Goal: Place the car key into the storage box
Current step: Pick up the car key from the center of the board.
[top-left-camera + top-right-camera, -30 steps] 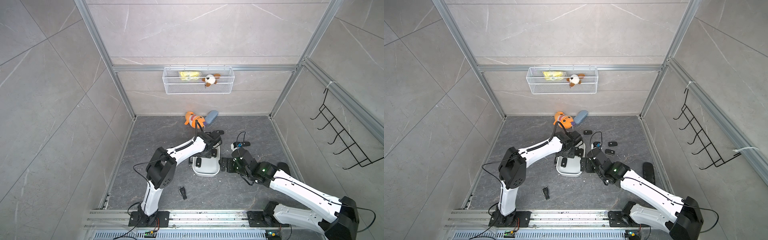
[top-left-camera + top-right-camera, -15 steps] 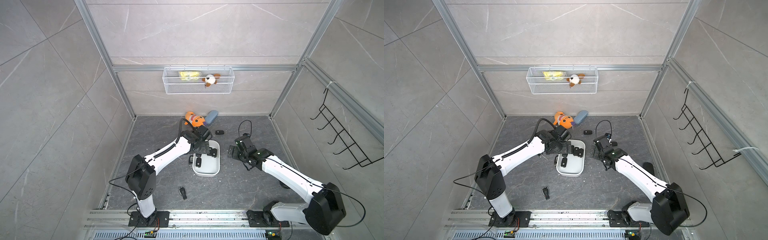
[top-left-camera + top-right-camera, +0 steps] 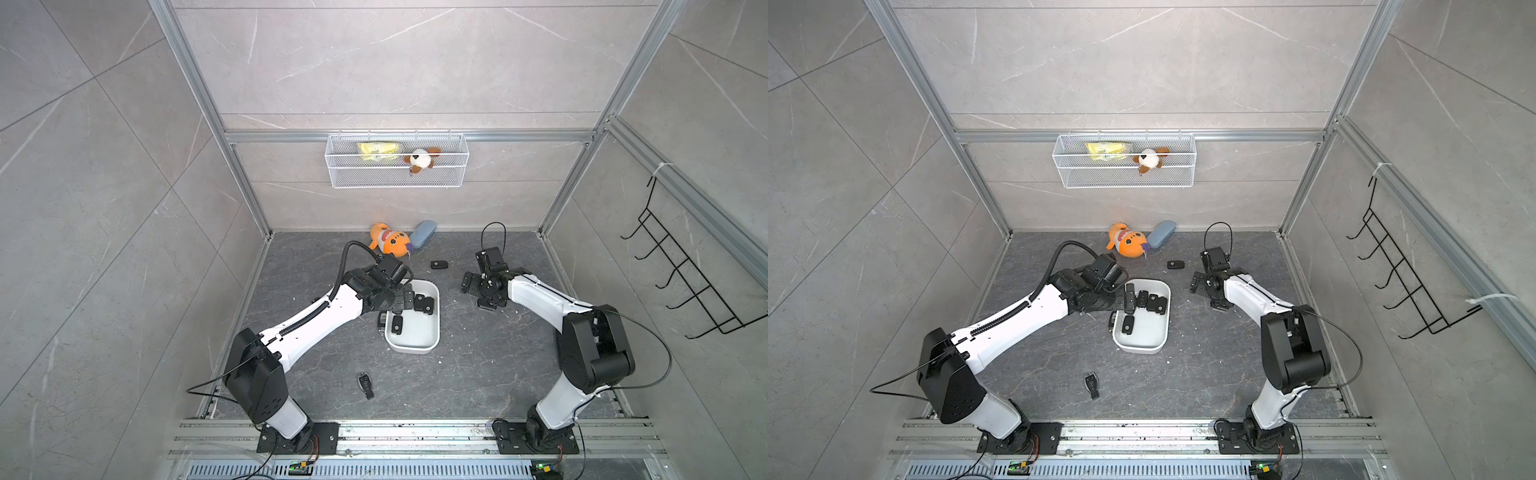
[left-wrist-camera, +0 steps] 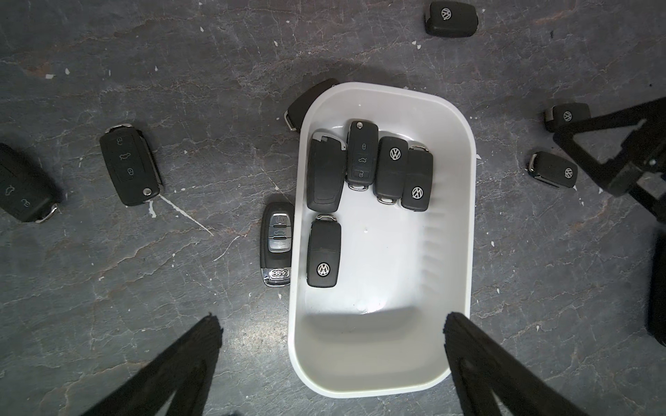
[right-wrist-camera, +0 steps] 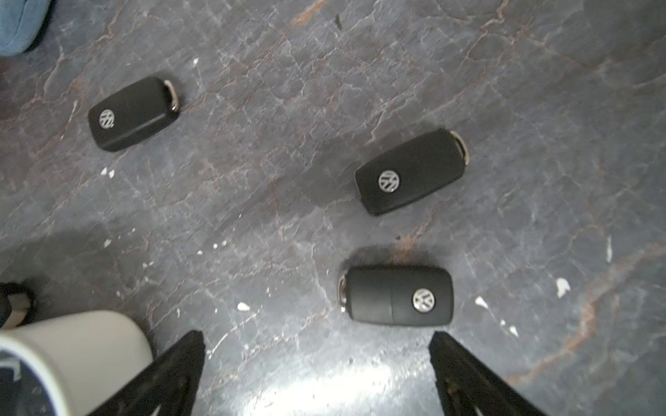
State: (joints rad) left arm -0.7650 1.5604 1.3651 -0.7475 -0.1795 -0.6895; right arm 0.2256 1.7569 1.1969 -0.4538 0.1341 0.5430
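**A:** Where does the job stand?

**B:** Five black fobs lie in the white storage box (image 4: 382, 295). Four are side by side and a fifth fob (image 4: 323, 252) lies apart from them. About half the box bottom is bare. More keys lie out on the dark floor (image 5: 252, 187), among them an Audi fob (image 4: 276, 248) right against the box's outer wall.

**A:** And the arms?

**B:** The left gripper (image 4: 333, 322) hangs over the box with its fingers wide apart and nothing in them. The right gripper (image 5: 316, 336) hovers above the floor near the box, also spread and empty. Three Volkswagen fobs show in its wrist view, and the nearest fob (image 5: 396, 297) lies just ahead of its fingertips.

**A:** So the right arm's pick is the step in hand?

**B:** I judge so. That fob lies flat, with its length running along the line between the fingers. As things stand, the jaws would pinch it end to end, one pad on the metal loop, and that grip could slip. I'd turn the wrist a quarter turn so the pads meet the long sides.

**A:** And the descent?

**B:** Centre over the fob's middle and come straight down until the tips almost meet the floor, because the fob is thin. Then close firmly.

**A:** And the carry?

**B:** Get the left arm off the box first, since both arms would want the same space. Lift the fob clear of the rim and release it low over the bare part, so it doesn't bounce out or land on the others.
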